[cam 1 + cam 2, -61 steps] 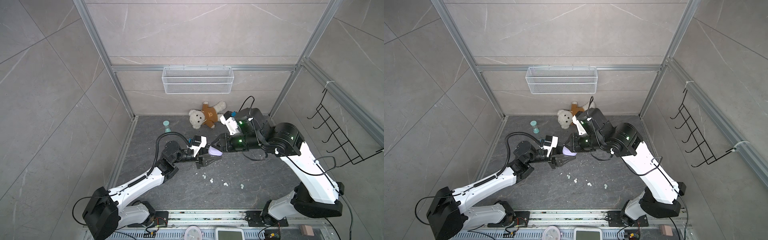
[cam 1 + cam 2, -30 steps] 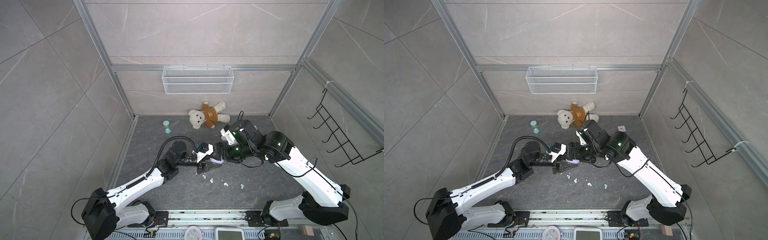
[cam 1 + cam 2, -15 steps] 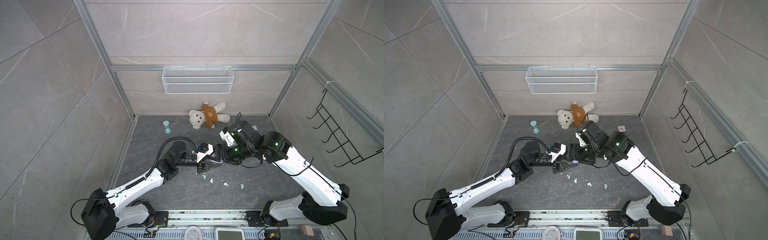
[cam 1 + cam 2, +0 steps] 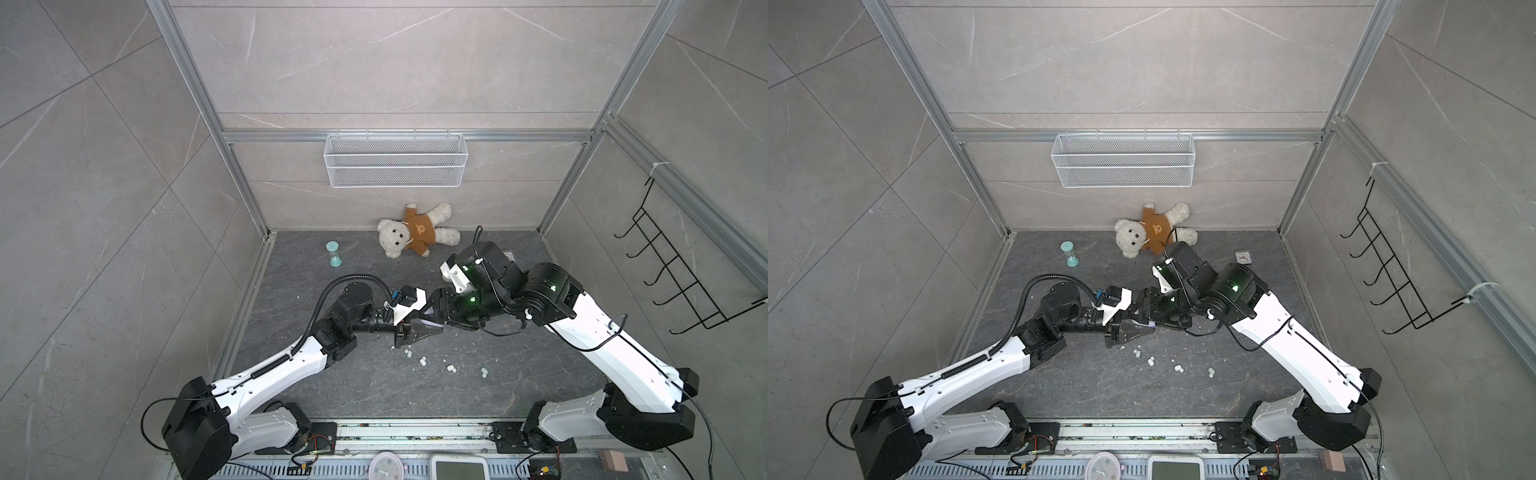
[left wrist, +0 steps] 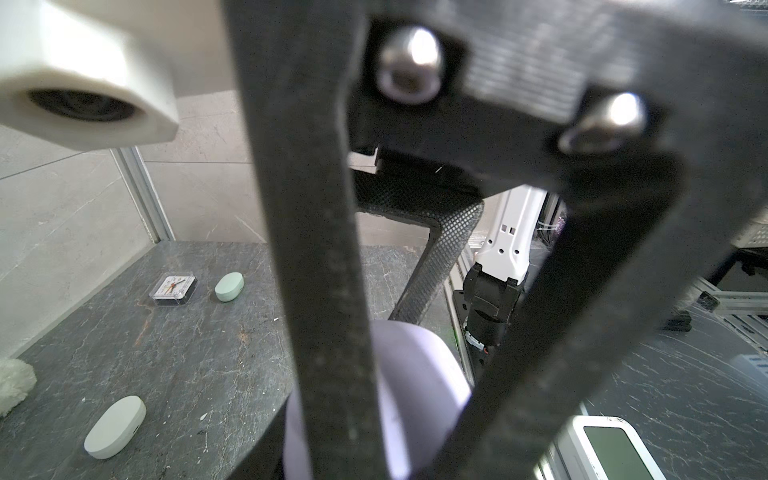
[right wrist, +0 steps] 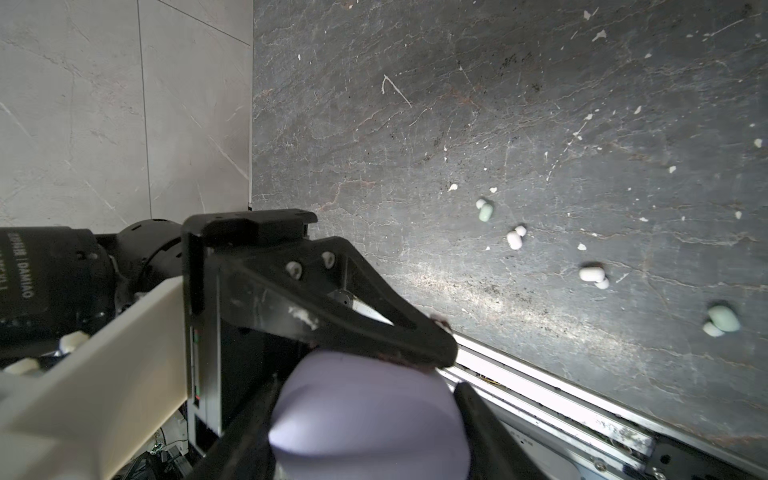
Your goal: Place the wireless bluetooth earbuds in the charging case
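The left gripper (image 4: 432, 326) is clamped on the lilac charging case (image 6: 365, 428) and holds it well above the dark table (image 4: 374, 395). Two seconds ago the right gripper (image 6: 365, 384) was already at the case, and it has since moved a little toward the front. In both top views the two grippers now overlap, and the case, which showed plainly between them before, is almost hidden. The right gripper's fingers flank the case, but I cannot tell whether they press on it. This looks like a second hold to steady the case or open its lid, so no bud is going in yet.

Four earbuds (image 4: 423, 361), two mint and two white, lie loose on the table in front of the grippers, trailing off to the right. No lilac ones show.

The black motor (image 6: 50, 274) on the left arm has "DAMIAO" printed sideways on it. The face of the small clock (image 5: 172, 287) is too small to read.
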You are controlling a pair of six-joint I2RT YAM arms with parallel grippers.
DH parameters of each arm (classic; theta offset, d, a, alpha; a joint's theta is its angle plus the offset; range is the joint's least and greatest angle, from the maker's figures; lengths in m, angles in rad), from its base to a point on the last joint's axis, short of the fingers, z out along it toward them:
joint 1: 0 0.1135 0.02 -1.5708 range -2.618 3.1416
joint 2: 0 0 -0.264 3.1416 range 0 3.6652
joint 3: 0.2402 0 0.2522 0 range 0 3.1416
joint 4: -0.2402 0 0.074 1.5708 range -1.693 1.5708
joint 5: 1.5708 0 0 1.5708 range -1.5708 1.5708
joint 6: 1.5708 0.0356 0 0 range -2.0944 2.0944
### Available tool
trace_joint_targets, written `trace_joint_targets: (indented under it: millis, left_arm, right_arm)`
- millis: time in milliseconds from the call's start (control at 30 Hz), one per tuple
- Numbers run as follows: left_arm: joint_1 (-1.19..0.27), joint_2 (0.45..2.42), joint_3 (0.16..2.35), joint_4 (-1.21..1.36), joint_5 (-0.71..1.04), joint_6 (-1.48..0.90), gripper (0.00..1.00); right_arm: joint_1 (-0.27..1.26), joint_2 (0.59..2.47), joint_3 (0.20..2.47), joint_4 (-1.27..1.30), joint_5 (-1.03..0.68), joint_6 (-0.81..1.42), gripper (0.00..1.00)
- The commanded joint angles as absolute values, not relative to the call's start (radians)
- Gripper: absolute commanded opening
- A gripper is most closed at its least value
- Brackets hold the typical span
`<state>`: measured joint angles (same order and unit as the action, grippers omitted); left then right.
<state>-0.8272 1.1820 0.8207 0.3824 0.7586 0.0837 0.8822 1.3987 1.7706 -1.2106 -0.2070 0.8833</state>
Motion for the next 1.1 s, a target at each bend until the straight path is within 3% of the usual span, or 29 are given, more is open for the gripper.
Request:
trace_joint_targets:
  millis: [0, 100, 233, 433, 767, 1067]
  left_arm:
    - [-0.837, 1.169, 0.861, 0.402, 0.743, 0.119, 0.22]
    - [-0.837, 1.175, 0.863, 0.402, 0.734, 0.113, 0.36]
    - [-0.836, 1.169, 0.854, 0.384, 0.706, 0.091, 0.68]
    - [-0.835, 1.100, 0.776, 0.342, 0.605, 0.053, 1.00]
    - [-0.831, 1.031, 0.674, 0.234, 0.356, 0.004, 1.00]
    - [-0.815, 0.996, 0.650, 0.170, 0.230, -0.037, 1.00]
  right_arm:
    - [0.881, 1.396, 1.758, -1.202, -0.217, 0.891, 0.48]
    - [0.864, 1.382, 1.741, -1.204, -0.191, 0.886, 0.47]
    - [0.809, 1.340, 1.676, -1.193, -0.165, 0.869, 0.46]
    - [0.687, 1.266, 1.523, -1.168, -0.160, 0.819, 0.46]
    - [0.314, 1.189, 1.131, -1.039, -0.150, 0.656, 0.45]
    - [0.076, 1.277, 0.870, -0.851, -0.042, 0.560, 0.45]
